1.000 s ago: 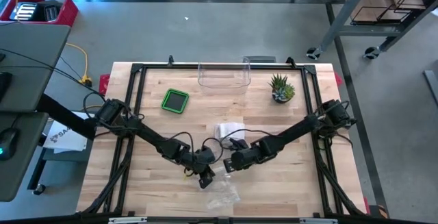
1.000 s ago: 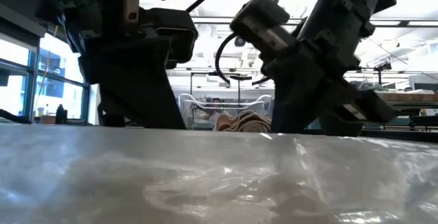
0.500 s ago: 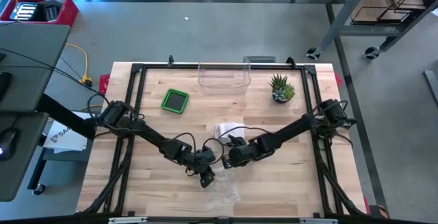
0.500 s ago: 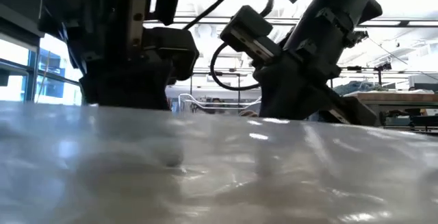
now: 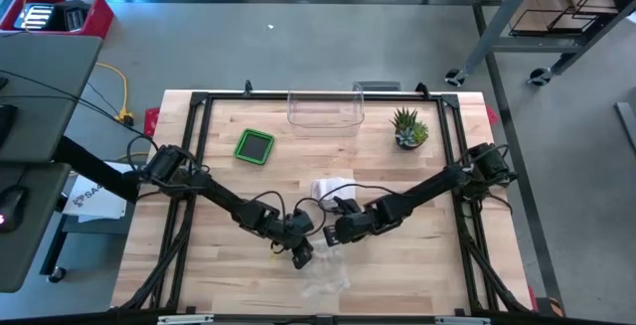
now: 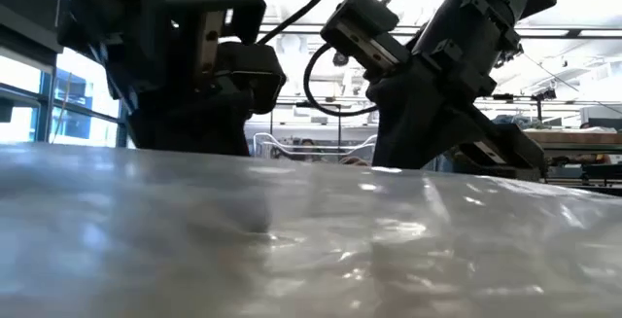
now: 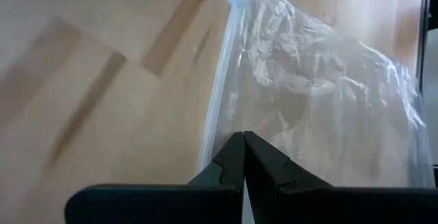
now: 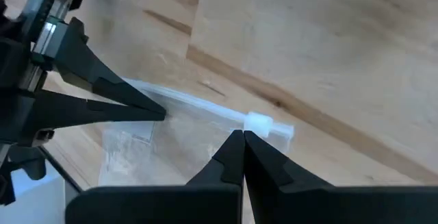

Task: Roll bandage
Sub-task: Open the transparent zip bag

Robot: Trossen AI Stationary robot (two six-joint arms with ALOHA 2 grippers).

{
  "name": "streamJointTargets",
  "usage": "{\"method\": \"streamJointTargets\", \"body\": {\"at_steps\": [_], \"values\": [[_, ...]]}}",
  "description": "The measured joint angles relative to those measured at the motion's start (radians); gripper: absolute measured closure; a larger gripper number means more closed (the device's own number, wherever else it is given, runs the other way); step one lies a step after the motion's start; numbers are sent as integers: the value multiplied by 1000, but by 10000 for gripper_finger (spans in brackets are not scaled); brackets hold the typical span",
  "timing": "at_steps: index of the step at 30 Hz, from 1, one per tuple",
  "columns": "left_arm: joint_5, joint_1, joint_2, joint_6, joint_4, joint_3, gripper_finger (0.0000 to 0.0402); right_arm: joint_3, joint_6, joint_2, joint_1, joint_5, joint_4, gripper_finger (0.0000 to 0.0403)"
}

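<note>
While both arms meet low over the middle of the wooden counter [image 5: 219,265], the left pincer [image 7: 243,157] is pressed together on the zip edge of a clear plastic bag [image 7: 321,114], and the right pincer [image 8: 243,154], just beside it, is pressed together on the same edge next to the white slider [image 8: 259,122]. The bag lies flat beneath and just ahead of both pincers, on the near side of them in the overhead view. The bandage [image 5: 331,188], a pale crumpled heap, sits on the counter a little beyond the right pincer, apart from both and not yet handled. The step in hand appears to be opening the bag. Done well, the left pincer should anchor the edge without tugging, while the right draws the slider steadily along the track; a jerk risks dragging the light film across the boards. Well beyond the pincers stand a green box [image 5: 254,146], a clear bin [image 5: 324,109] and a small plant [image 5: 408,127]
</note>
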Motion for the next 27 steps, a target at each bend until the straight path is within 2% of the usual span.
{"method": "streamJointTargets", "body": {"at_steps": [10,13,27], "values": [[139,26,-6,258,-49,1,401,0,32,-2,12,1,-25,403],[148,25,-7,305,-80,2,401,0,43,-3,21,9,-31,403],[142,50,-4,283,-60,-1,401,-1,155,17,43,38,-16,403]]}}
